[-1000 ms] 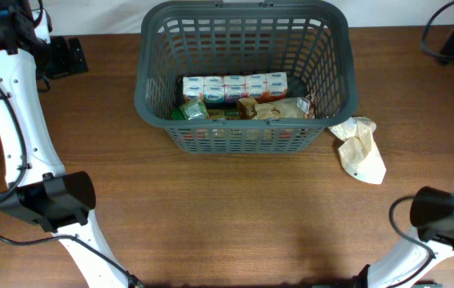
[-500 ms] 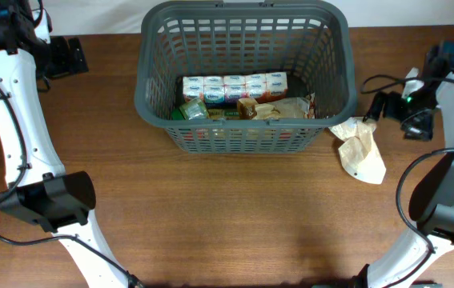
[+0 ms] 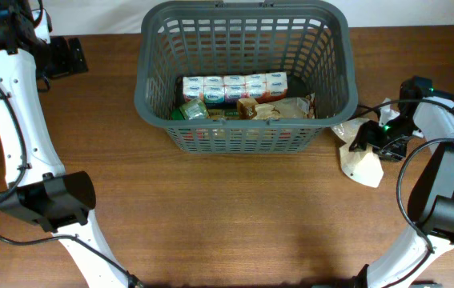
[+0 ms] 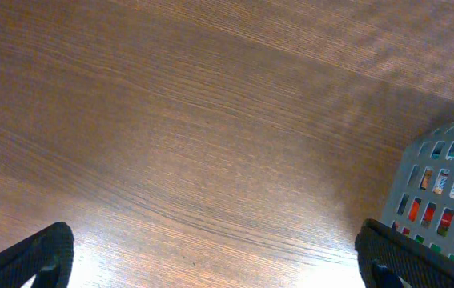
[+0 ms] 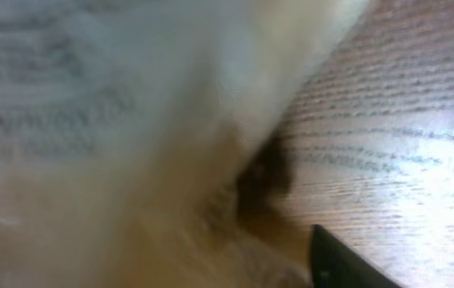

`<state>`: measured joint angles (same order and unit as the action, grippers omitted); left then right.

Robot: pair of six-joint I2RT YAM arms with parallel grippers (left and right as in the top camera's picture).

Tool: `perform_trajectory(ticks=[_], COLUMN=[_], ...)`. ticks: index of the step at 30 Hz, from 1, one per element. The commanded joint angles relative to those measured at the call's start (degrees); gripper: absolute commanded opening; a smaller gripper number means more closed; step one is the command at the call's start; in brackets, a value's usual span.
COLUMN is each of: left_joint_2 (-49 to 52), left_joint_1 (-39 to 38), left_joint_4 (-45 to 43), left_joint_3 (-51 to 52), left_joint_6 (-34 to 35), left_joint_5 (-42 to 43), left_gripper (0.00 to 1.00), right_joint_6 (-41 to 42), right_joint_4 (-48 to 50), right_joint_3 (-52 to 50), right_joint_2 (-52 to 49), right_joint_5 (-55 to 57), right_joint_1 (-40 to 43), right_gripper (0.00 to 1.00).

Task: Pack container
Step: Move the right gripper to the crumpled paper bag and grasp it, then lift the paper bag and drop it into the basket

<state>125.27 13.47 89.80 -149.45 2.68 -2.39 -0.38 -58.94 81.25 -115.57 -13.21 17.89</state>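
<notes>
The dark grey slotted basket point(image 3: 243, 32) stands at the back middle of the table. It holds a row of white packs point(image 3: 233, 86), a green item point(image 3: 193, 110) and a brown packet point(image 3: 279, 110). A crumpled cream paper bag point(image 3: 364, 164) lies on the table right of the basket. My right gripper point(image 3: 368, 138) is down on the bag's upper part. In the right wrist view the blurred bag point(image 5: 130, 144) fills the left part of the frame, with one dark finger point(image 5: 347, 260) to its right and the other hidden. My left gripper point(image 3: 70, 56) is open and empty at the back left point(image 4: 210, 260), left of the basket point(image 4: 451, 184).
The white left arm point(image 3: 10, 136) runs along the table's left side and the right arm point(image 3: 451, 136) along the right side, with their bases at the front corners. A cable trails behind the right gripper. Bare wood lies in front of the basket.
My right arm has come in from the right edge and dropped down and left onto the paper bag. The left arm, basket and groceries have not moved.
</notes>
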Motion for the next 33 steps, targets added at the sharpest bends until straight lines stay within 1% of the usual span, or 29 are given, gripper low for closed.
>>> perform_trajectory(ticks=[1,2,5,6,9,14,16,19,23,24,25,26,28,33], left_joint_2=[0.39,0.39,0.39,0.39,0.39,0.39,0.39,0.39,0.39,0.39,0.39,0.39,0.39,0.39], left_joint_1=[0.20,0.20,0.20,0.20,0.20,0.20,0.20,0.20,0.20,0.20,0.20,0.20,0.20,0.20], left_joint_4=[0.02,0.02,0.02,0.02,0.02,0.02,0.02,0.02,0.02,0.02,0.02,0.02,0.02,0.02], left_joint_3=[0.44,0.44,0.44,0.44,0.44,0.44,0.44,0.44,0.44,0.44,0.44,0.44,0.44,0.44], left_joint_6=[0.55,0.57,0.57,0.57,0.55,0.57,0.57,0.55,0.57,0.57,0.55,0.57,0.55,0.57], left_joint_5=[-0.24,-0.24,-0.24,-0.24,-0.24,-0.24,-0.24,-0.24,-0.24,-0.24,-0.24,-0.24,-0.24,-0.24], left_gripper=[0.99,0.99,0.99,0.99,0.99,0.99,0.99,0.99,0.99,0.99,0.99,0.99,0.99,0.99], right_joint_6=[-0.66,-0.66,0.13,0.85,2.43,2.78,2.86,5.22,5.62,5.62,5.70,5.84,5.81,6.60], right_joint_4=[0.94,1.09,1.27,1.33,2.05,2.82,2.14,-0.13,-4.31,-6.03,-6.93,-9.42,-12.37,-20.09], right_joint_3=[-1.57,-1.70,-1.70,-1.70,-1.70,-1.44,0.28,4.55,13.46,17.70,19.82,25.94,32.79,49.05], right_joint_2=[0.79,0.79,0.79,0.79,0.79,0.81,0.87,1.27,3.17,4.07,4.50,5.46,6.29,8.04], right_joint_5=[-0.33,-0.33,-0.31,-0.28,-0.33,-0.09,0.11,0.11,-0.09,-0.09,-0.11,-0.20,-0.83,-6.45], right_joint_1=[-0.31,-0.31,-0.31,-0.24,-0.20,-0.13,0.55,1.75,3.19,3.43,3.54,3.52,3.10,-0.31], right_gripper=[0.46,0.34,0.13,0.04,0.04,0.04,0.04,0.04,0.04,0.04,0.04,0.04,0.04,0.04])
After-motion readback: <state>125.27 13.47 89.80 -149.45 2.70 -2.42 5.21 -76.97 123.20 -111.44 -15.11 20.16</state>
